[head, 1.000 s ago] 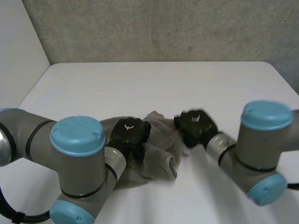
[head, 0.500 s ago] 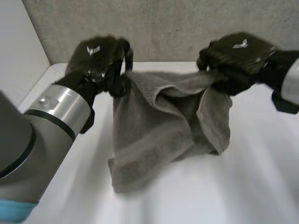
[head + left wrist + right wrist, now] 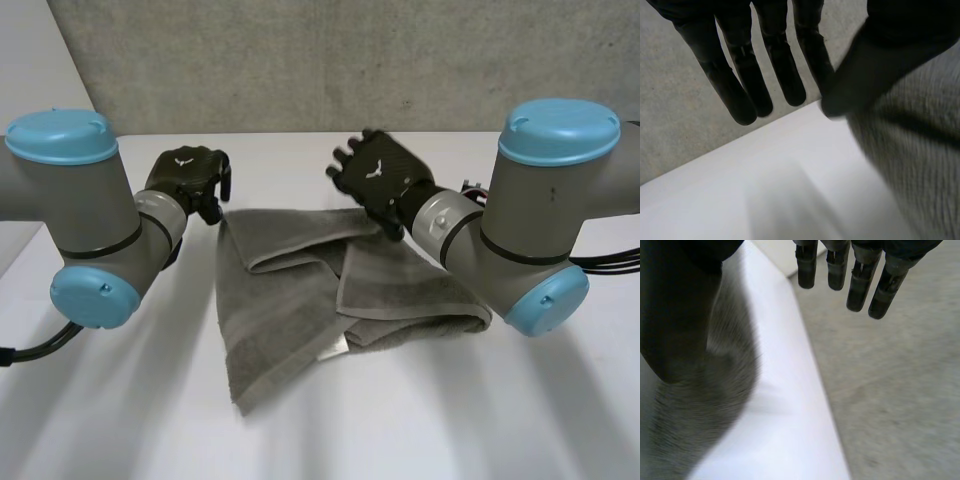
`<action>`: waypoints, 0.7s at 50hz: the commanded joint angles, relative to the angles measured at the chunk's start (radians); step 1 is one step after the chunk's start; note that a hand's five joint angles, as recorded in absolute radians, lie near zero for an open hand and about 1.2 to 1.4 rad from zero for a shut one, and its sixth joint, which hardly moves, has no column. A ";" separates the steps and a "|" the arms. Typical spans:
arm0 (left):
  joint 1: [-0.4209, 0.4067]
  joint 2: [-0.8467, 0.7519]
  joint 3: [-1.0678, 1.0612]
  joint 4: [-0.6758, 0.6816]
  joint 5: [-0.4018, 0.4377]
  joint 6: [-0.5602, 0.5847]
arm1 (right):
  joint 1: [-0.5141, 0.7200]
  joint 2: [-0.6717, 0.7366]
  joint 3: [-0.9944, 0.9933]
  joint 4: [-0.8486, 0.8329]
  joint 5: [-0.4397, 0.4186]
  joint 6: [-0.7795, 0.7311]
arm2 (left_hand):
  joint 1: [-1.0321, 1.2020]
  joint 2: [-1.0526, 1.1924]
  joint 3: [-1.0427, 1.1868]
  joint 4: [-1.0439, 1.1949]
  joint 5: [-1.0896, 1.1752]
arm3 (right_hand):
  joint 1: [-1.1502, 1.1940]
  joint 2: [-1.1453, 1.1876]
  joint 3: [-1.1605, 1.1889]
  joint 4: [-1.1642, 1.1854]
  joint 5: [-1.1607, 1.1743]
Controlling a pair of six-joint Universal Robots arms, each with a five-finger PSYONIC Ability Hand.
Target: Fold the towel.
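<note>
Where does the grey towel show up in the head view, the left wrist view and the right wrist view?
Head view: towel lies mid-table, its far edge by the left hand and right hand.
Left wrist view: towel beside the left hand's thumb.
Right wrist view: towel beside the right hand's thumb.
Shared landmark: far edge of the white table against the grey wall.
</note>
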 commanded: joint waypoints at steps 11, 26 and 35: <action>-0.056 0.233 -0.183 -0.006 -0.009 -0.012 | -0.011 -0.256 0.261 -0.013 0.144 0.281 | -0.890 -0.903 -0.908 -0.884 -1.074 | -0.068 -0.072 -0.070 -0.076 -0.053; -0.243 0.210 -0.373 -0.003 -0.012 0.004 | -0.011 -0.216 0.356 0.055 0.086 0.395 | -0.813 -0.826 -0.832 -0.808 -0.997 | 0.165 0.161 0.163 0.158 0.181; -0.321 0.086 -0.324 -0.003 -0.046 0.002 | -0.008 -0.054 0.296 0.055 0.056 0.393 | -0.801 -0.815 -0.820 -0.796 -0.986 | 0.215 0.211 0.213 0.208 0.231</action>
